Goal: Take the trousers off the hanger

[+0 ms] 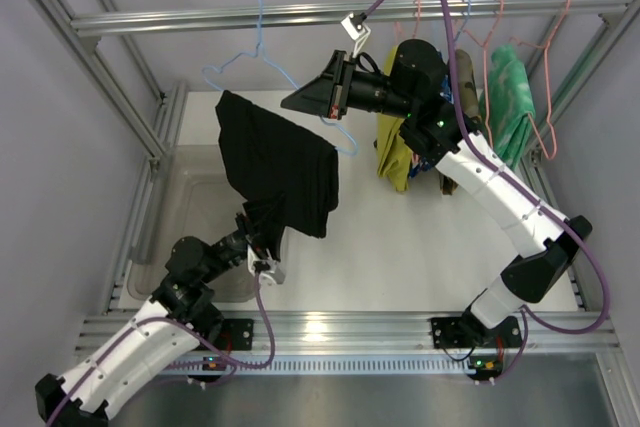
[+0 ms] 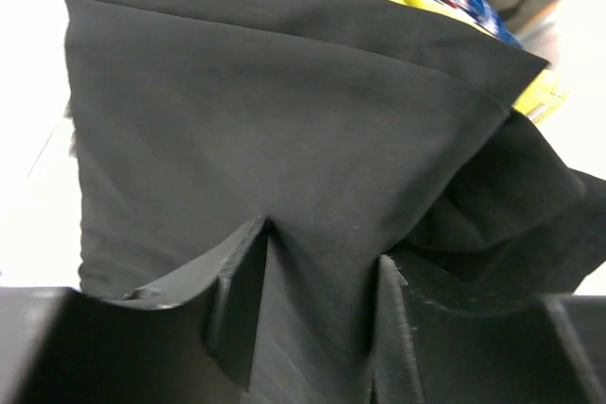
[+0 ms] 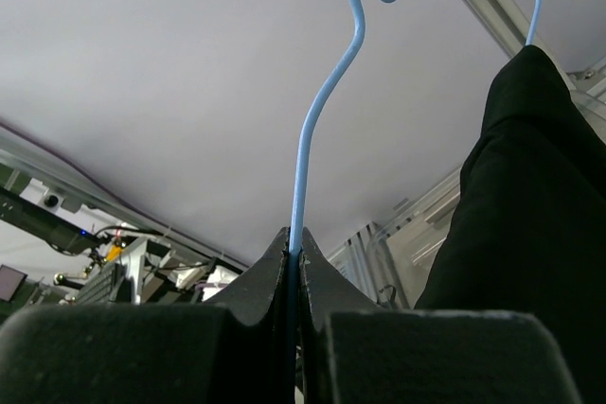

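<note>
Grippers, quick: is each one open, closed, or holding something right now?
Left gripper: partly open, with the black trousers between its fingers.
Right gripper: closed on the wire of the blue hanger.

Lighting was bright and even from above. Glare marked the near rail. In the left wrist view the background was blown white, and the black trousers showed faint folds only.
</note>
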{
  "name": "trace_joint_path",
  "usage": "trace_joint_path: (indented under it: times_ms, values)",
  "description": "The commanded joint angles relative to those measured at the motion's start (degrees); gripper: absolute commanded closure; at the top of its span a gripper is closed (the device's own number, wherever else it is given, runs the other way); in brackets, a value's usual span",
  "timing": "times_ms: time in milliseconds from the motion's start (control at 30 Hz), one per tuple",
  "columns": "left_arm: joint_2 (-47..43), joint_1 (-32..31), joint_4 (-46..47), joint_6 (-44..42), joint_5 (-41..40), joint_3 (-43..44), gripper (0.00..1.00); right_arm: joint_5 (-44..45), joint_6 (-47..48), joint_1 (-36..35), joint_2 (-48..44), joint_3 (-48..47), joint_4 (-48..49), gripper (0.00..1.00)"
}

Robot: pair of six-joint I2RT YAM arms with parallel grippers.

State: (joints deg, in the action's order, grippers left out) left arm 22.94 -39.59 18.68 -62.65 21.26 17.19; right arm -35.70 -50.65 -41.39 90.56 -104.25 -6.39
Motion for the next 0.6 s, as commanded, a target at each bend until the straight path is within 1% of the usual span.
trace_joint_path:
  times_ms: [0,67,100,133,200,267,300,333,367,467,567]
  values:
    - [3.1,-0.2,2.2,0.8,1.2,0.0,0.54,-0.3,0.0,0.8,-1.8,-2.9,5.4,1.0]
    - [4.3,-0.2,3.7,1.3,1.2,0.4,0.57,-0.6,0.1,0.7,-2.0,-2.8,5.3,1.0]
    - [5.2,-0.2,4.2,1.2,1.1,0.7,0.6,-0.7,0.1,0.8,-2.1,-2.6,5.3,1.0]
    - [5.4,-0.2,5.0,1.4,0.9,0.7,0.67,-0.7,0.2,0.8,-2.1,-2.5,5.3,1.0]
    - [5.9,-0.2,5.9,1.9,0.8,1.1,0.69,-0.9,0.7,0.8,-2.3,-1.8,5.1,1.0]
    - [5.7,-0.2,5.5,2.4,0.9,1.3,0.62,-0.9,1.1,0.8,-2.3,-1.7,4.8,1.0]
    - [5.1,-0.2,5.0,2.4,1.0,1.4,0.56,-0.9,1.0,0.8,-2.3,-1.6,5.0,1.0]
    - [4.7,-0.2,3.5,2.3,1.2,1.6,0.42,-0.9,0.9,0.8,-2.3,-1.6,5.2,1.0]
    - [4.3,-0.2,2.7,2.3,1.5,1.6,0.38,-0.9,0.7,0.8,-2.2,-1.7,5.3,1.0]
    - [2.4,-0.2,-1.2,1.5,3.1,1.5,0.29,-0.9,0.5,0.8,-2.0,-2.0,5.7,1.0]
    - [1.1,-0.2,-2.1,0.5,3.8,0.6,0.28,-0.9,0.4,0.8,-2.0,-2.2,5.7,1.0]
